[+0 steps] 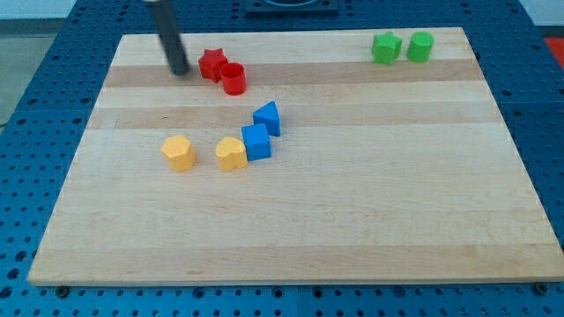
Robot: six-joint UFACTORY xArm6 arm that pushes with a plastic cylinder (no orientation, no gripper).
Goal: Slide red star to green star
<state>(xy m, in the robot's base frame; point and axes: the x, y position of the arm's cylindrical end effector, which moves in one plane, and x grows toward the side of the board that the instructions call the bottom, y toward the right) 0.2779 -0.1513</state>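
My tip [180, 70], a bare rod with no pincer, sits just at nine o'clock of the red star [211, 64], near the board's top edge. The green star [385, 47] lies well apart at three o'clock, bare wood [308, 62] between.

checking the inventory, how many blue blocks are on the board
2. One blue block sits near the board's middle; the other blue block is just below-left of it, touching a yellow block. Nothing appears hidden.
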